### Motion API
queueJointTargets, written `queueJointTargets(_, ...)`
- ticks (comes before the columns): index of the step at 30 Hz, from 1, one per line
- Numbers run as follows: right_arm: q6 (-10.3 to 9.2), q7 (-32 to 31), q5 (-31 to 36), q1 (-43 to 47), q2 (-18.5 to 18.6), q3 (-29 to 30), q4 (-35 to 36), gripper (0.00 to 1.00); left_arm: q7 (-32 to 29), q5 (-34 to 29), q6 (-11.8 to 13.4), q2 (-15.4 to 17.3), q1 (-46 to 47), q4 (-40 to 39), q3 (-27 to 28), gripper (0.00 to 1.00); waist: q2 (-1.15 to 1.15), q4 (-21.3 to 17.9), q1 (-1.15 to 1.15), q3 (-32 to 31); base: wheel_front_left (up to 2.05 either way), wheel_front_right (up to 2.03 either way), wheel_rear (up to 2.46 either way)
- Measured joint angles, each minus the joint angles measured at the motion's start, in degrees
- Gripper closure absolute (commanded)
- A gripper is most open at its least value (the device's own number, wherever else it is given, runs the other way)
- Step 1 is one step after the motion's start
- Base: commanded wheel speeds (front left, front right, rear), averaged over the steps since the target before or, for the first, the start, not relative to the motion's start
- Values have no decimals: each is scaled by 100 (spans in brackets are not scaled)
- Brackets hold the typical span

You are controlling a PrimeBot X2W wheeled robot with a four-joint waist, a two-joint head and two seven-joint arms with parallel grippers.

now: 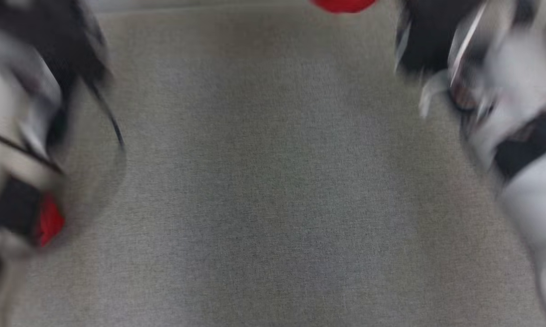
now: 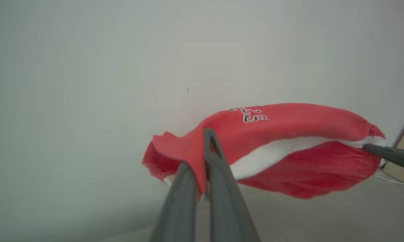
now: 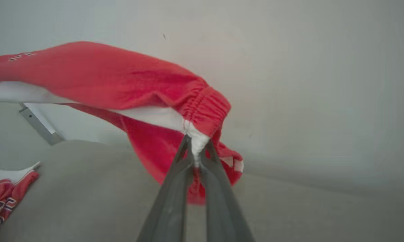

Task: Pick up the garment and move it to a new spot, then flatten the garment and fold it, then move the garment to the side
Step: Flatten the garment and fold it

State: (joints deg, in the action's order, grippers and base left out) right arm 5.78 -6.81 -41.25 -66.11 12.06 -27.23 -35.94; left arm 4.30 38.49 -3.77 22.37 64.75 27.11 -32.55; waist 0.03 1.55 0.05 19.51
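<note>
Aloft: one red garment [image 2: 289, 134], left jaws and right jaws each clamped on it; second red garment [image 3: 3, 198] on grey surface [image 3: 289, 208].

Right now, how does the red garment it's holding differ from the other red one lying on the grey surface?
The held garment hangs in the air, stretched between the left gripper and the right gripper, jaws shut on it; the other garment lies bunched on the grey surface. The held one shows a gathered elastic edge; the other shows striped lettering. Both are red with white.
</note>
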Motion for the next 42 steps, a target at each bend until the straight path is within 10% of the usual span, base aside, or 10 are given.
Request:
queueJointTargets(10,127,709,-137,2433,63,-537,-103,100,290,86,-12,-49,-2693,365,-849,100,-2,-46,-5,-319,0,0,0)
queueJointTargets(42,136,924,-738,5508,854,-1438,587,100,272,600,74,-33,-5423,166,-1348,100,-4,228,-6,-2320,0,0,0)
